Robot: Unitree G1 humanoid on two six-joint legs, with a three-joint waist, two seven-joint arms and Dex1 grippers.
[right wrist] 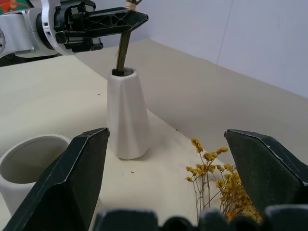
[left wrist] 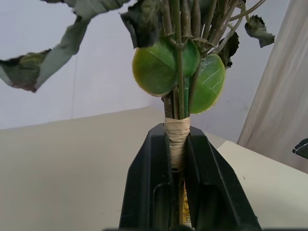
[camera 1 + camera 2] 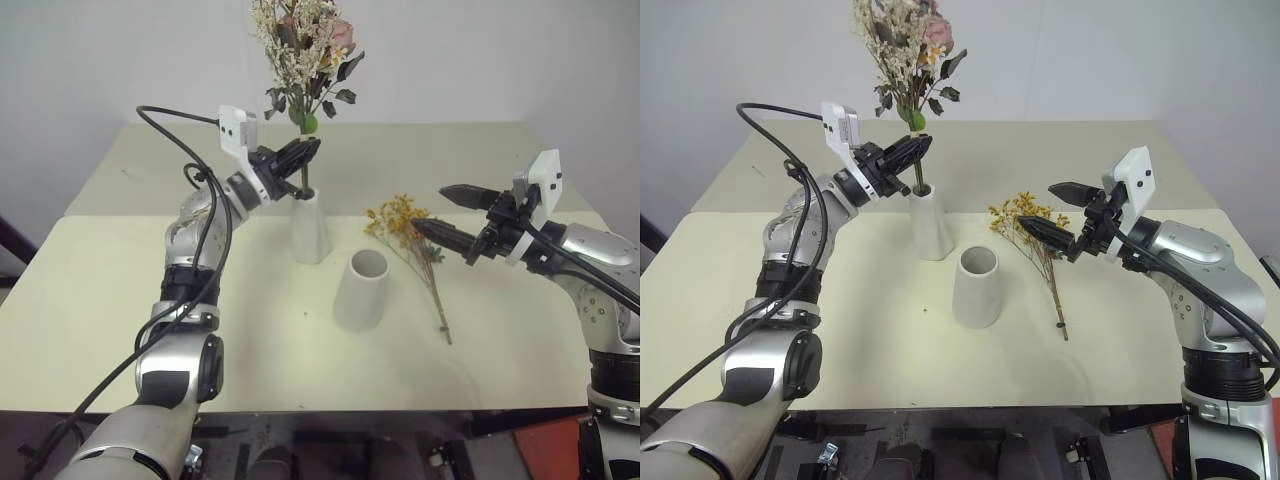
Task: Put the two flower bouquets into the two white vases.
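Half the cream-white bunch (image 3: 305,50) is cut off above the left gripper (image 3: 300,155).

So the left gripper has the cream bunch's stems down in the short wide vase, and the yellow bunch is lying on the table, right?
Not quite. The left gripper has the cream bunch's stems in the tall slim vase, as the right wrist view shows; the short wide vase stands empty. The yellow bunch does lie on the table.
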